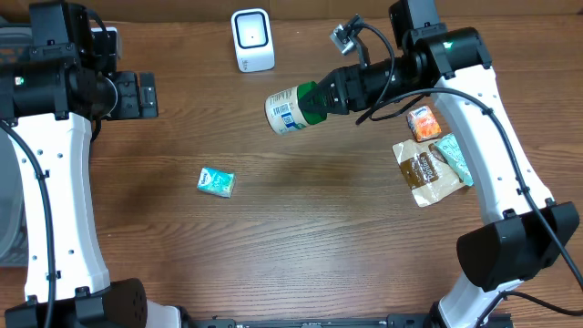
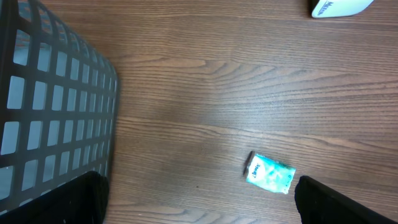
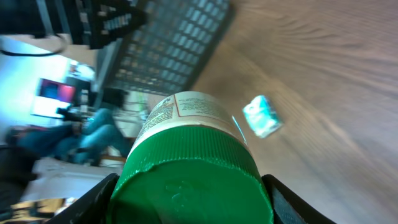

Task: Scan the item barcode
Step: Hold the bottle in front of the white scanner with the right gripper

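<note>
- Sitting at the far left, a grey mesh basket [image 2: 56,112] is taking up the edge of the wooden table [image 1: 319,237].
- Hovering just beside the basket, the left gripper [image 1: 146,96] is spreading its jaws wide and gripping nothing.
- A small teal packet [image 1: 216,182] is lying flat by itself, left of the table's middle.
- A white scanner [image 1: 252,39] is standing upright near the back edge.
- The bottle [image 1: 290,109] is hanging on its side in the air, just below and right of the scanner, its base pointing left and its printed label facing up.
- The right gripper [image 1: 319,98] is clamping the bottle's green cap [image 3: 186,180] between its fingers.
- An orange packet [image 1: 424,121], a brown pouch [image 1: 426,171] and a teal wrapper [image 1: 453,157] are lying together at the far right.
</note>
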Motion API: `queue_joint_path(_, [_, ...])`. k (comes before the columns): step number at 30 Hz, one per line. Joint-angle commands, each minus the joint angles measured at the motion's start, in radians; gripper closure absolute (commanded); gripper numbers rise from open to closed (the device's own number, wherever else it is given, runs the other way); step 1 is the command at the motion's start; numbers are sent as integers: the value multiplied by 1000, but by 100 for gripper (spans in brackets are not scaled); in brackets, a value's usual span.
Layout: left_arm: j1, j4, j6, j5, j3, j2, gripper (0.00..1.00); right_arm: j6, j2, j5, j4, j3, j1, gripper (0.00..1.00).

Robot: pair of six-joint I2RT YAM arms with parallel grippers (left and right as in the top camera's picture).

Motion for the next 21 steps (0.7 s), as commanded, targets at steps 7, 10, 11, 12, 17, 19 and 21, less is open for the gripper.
queue_joint_path(7, [-7,-2,16,-8,1,5,0,-7,-17,681,285,-9,187,55])
queue_joint_path(10, [-7,-2,15,-8,1,5,0,-9,6,904,472,-56,249,55])
queue_joint_path(11, [-7,-2,15,-9,1,5,1,-9,15,966,534,-67,263,55])
queue_joint_path(12, [-7,-1,15,-8,1,5,1,-19,34,1023,597,-72,276,54])
queue_joint_path(17, [-7,-2,16,-9,1,5,1,-231,125,1124,879,-72,293,51])
queue_joint_path(19, [-7,-2,16,-8,1,5,0,-291,169,1123,1000,-72,290,51])
queue_joint_path(21, [-7,-2,15,-8,1,5,1,-342,210,1123,1104,-72,285,51])
